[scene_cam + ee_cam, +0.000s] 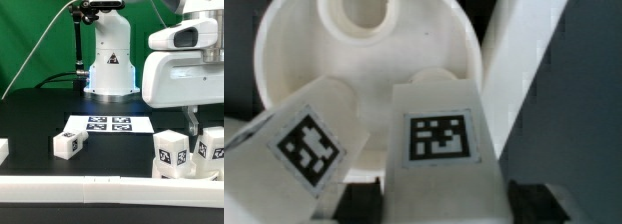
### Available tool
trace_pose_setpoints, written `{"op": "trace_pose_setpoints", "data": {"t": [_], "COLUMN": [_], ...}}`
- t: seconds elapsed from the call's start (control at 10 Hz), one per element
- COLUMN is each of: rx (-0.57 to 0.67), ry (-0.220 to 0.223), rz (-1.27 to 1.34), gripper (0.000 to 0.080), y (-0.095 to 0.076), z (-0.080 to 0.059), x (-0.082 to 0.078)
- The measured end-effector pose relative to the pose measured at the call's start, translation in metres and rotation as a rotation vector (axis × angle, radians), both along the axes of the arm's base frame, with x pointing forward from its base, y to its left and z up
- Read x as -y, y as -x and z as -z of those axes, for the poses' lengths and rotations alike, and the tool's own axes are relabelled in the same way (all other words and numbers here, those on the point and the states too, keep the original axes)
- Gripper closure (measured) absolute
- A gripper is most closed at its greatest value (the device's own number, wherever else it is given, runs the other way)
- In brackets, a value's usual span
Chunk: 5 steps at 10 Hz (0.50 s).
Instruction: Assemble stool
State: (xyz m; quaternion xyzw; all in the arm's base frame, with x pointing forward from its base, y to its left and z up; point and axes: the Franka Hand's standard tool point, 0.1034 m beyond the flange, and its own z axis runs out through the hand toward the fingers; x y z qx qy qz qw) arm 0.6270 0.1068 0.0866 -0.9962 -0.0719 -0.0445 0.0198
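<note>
In the wrist view a white stool leg (441,125) with a black-and-white tag fills the space between my gripper's (446,203) two dark fingers (367,198), which are shut on its sides. A second tagged leg (295,145) leans right beside it. Beyond both lies the round white seat (331,60) with a hollow near its far edge. In the exterior view the gripper (190,128) hangs at the exterior view's right, down among two upright tagged legs (170,152) (211,150). Another leg (68,145) lies loose on the black table left of centre.
The marker board (103,126) lies flat in the middle of the table, in front of the arm's white base (108,65). A long white border bar (80,185) runs along the front edge. A small white piece (3,150) shows at the exterior view's far left.
</note>
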Motion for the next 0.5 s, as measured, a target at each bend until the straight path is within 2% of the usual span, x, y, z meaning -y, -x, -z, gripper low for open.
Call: {"op": "trace_pose_setpoints", "data": {"t": [0.5], "rx": [-0.013], "ry": [-0.057], "rz": [0.616], "gripper": [0.0459], "y": [0.0051], "z": [0.0017], "x": [-0.0022]}}
